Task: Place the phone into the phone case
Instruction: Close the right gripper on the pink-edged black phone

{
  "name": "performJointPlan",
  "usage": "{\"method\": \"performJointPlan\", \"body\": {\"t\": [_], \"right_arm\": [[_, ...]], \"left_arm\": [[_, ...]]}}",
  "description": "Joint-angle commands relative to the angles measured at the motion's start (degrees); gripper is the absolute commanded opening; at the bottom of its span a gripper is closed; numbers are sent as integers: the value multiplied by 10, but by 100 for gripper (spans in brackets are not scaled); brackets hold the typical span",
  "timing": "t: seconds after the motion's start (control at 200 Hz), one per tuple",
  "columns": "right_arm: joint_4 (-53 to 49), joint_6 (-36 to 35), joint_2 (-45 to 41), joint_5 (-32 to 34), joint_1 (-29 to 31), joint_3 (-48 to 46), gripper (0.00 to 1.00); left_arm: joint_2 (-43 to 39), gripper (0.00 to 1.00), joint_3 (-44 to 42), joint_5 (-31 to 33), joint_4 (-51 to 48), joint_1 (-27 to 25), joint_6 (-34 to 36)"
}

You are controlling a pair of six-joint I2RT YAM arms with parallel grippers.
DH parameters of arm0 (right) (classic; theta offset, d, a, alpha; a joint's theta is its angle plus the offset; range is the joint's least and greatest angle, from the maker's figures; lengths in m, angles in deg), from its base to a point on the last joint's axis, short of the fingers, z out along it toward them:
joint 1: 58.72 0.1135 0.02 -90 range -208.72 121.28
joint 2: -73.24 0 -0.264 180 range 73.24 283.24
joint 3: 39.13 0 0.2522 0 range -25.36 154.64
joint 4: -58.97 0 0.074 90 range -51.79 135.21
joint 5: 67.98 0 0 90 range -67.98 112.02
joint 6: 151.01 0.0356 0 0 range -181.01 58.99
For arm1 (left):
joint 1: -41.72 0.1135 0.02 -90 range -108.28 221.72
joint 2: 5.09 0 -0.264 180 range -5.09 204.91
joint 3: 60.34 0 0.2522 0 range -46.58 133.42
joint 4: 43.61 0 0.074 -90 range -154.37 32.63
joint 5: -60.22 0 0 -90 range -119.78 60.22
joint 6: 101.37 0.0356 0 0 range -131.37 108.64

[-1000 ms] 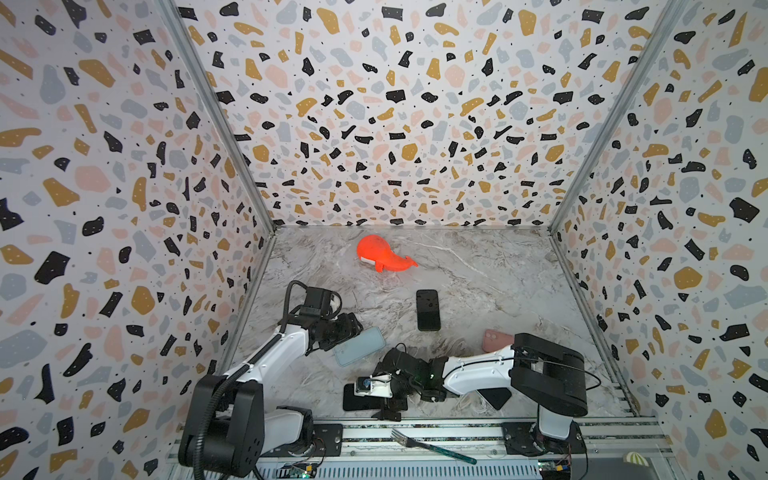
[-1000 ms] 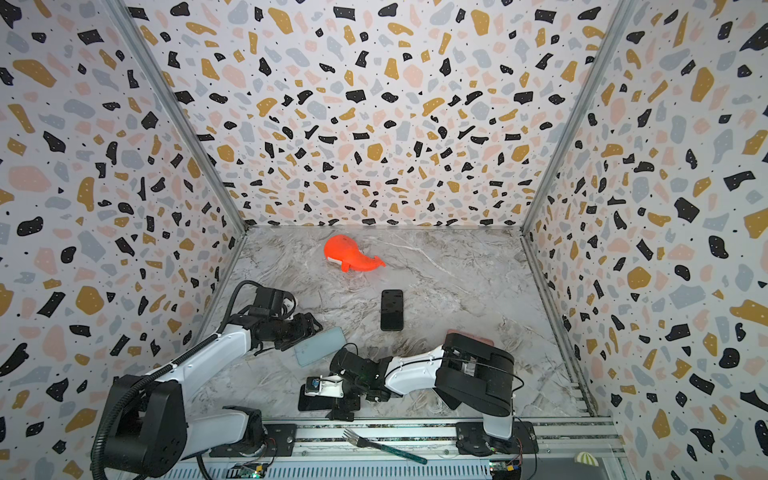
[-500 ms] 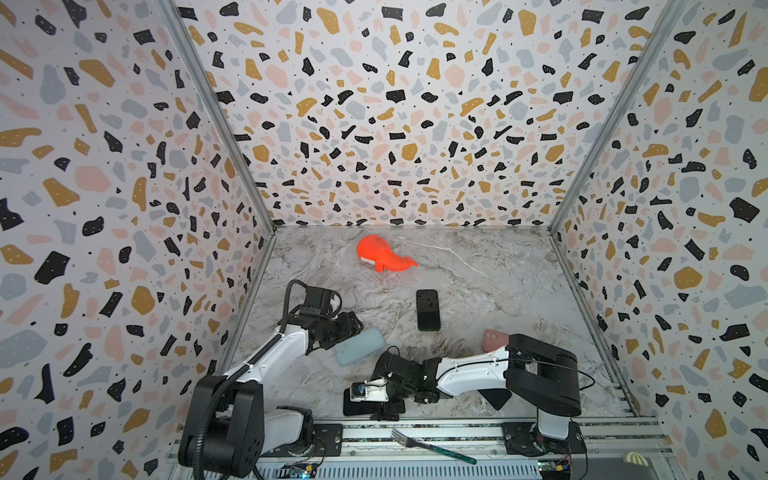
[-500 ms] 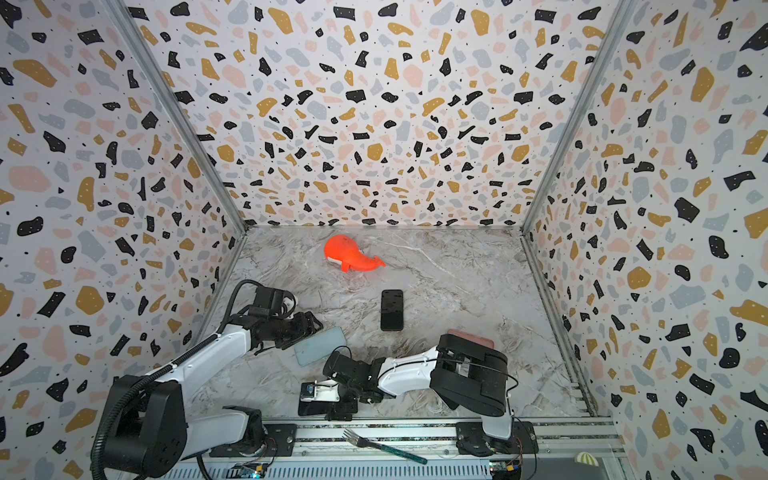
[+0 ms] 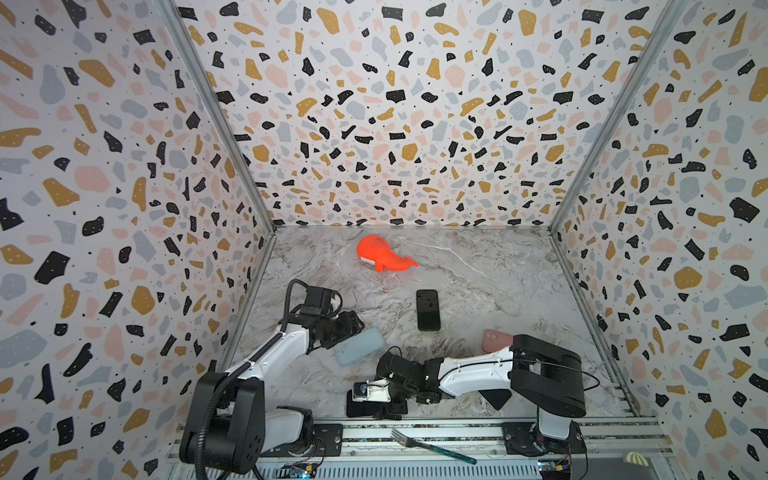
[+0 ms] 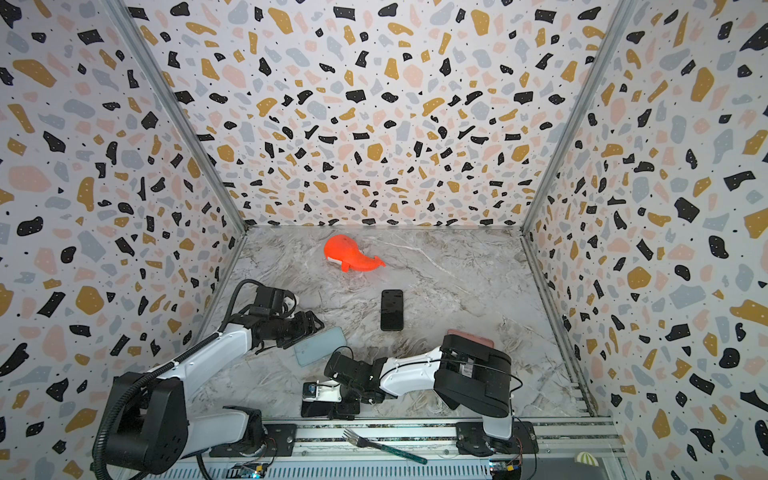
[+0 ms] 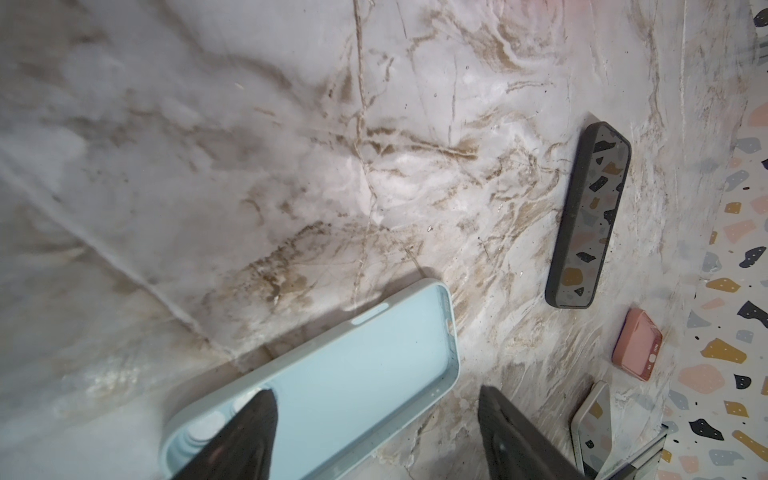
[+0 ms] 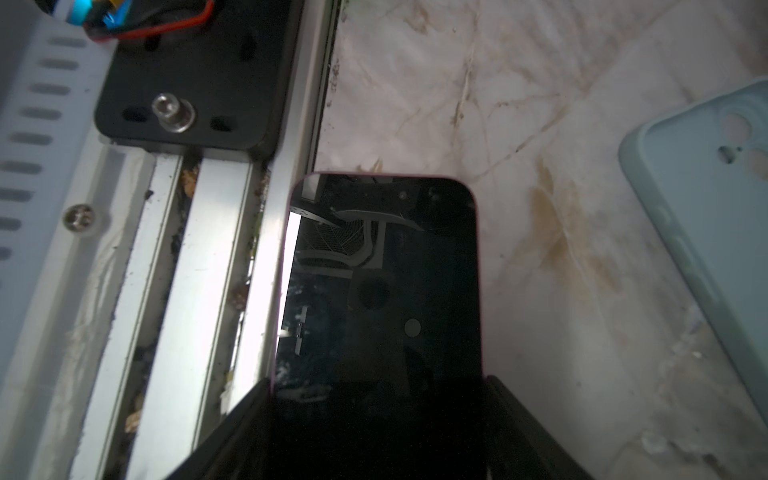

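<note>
Step in hand: pickup. Right gripper [image 8: 378, 384] fingers clamp the 2 long edges of the phone [image 8: 382, 291], which lies flat on the table [image 8: 540, 291] beside the front rail [image 8: 216, 249]. Left gripper [image 7: 376, 392] is spread, hovering above the case [image 7: 332, 374]. Next, probably: lift the phone level and align it over the case.

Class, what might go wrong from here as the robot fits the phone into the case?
1. The phone lies beside the front rail. Gripped by the right gripper only at its edges, it may slip or catch on lifting.
2. The left gripper hovers over the light blue case, so it may block the phone.
</note>
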Motion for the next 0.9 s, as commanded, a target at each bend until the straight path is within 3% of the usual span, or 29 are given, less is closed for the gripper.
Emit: {"method": "performJointPlan", "body": {"t": [0.0,0.35,0.716,0.891], "right_arm": [[-50,17,-26,51,-21,-21,69],[-18,43,-57,70,-41,-63,66],[101,83,-104,79,-75,-149,63],[155,99,-115,85,-90,-180,62]], "left_arm": [[7,77,-10,-7,18,4,-5],[12,77,-21,-20,28,3,-16],[-9,75,-51,-69,35,-19,-42],[-9,75,-67,-109,74,-72,-45]]}}
